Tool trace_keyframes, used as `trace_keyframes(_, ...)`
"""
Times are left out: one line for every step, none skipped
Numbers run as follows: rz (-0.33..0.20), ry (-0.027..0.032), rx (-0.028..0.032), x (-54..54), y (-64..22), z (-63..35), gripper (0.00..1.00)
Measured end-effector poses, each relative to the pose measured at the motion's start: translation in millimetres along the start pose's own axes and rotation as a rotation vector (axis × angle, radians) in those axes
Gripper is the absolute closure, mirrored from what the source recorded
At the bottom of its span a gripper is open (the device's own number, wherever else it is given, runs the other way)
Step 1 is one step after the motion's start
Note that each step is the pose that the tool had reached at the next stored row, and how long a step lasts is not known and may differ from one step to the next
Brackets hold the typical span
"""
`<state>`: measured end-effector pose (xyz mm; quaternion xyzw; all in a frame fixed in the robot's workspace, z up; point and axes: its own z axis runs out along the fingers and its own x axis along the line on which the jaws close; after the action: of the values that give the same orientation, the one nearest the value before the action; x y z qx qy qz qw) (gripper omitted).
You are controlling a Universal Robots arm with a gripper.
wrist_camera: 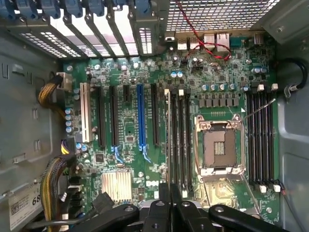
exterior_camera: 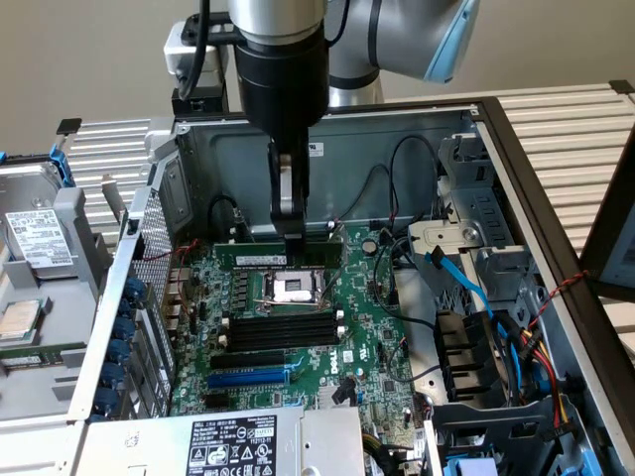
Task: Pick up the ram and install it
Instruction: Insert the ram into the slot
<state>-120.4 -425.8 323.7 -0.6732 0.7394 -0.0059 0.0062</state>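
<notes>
A white sticker on the case wall, aside from the claw, showed "68"; the motherboard near it carried a Dell mark.

On my remote feed, an open tower case lies on a slatted table, its green motherboard face up. A bare CPU socket sits near the board's middle, with black memory slots just beside it and a blue expansion slot past those. A blue cable runs at the exterior view's right; a hard drive rests outside the case at its left. In the wrist view I see a yellow-and-black cable bundle by the case wall
</notes>
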Motion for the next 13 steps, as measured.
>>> trace_keyframes(0.0,0.0,0.0,-1.4,0.1,1.9,0.88)
trace_keyframes(0.0,0.0,0.0,-2.7,0.3,3.6,0.88)
trace_keyframes(0.0,0.0,0.0,-4.1,0.5,5.4,0.88)
trace_keyframes(0.0,0.0,0.0,-5.5,0.6,7.3,0.88)
trace_keyframes(0.0,0.0001,-0.0001,-6.7,0.7,8.9,0.88)
trace_keyframes(0.0,0.0001,-0.0001,-8.0,0.9,10.8,0.88)
trace_keyframes(0.0,-0.0001,0.0001,-9.1,1.1,12.7,0.88)
trace_keyframes(0.0,-0.0002,0.0001,-10.0,1.2,14.5,0.88)
trace_keyframes(0.0,-0.0002,0.0001,-10.7,1.3,16.5,0.88)
trace_keyframes(0.0,0.0001,-0.0001,-11.2,1.3,18.2,0.88)
trace_keyframes(0.0,0.0001,-0.0001,-11.6,1.5,19.9,0.88)
trace_keyframes(0.0,0.0001,-0.0001,-12.0,1.6,21.8,0.88)
trace_keyframes(-0.001,0.0,0.0,-12.3,1.8,23.6,0.88)
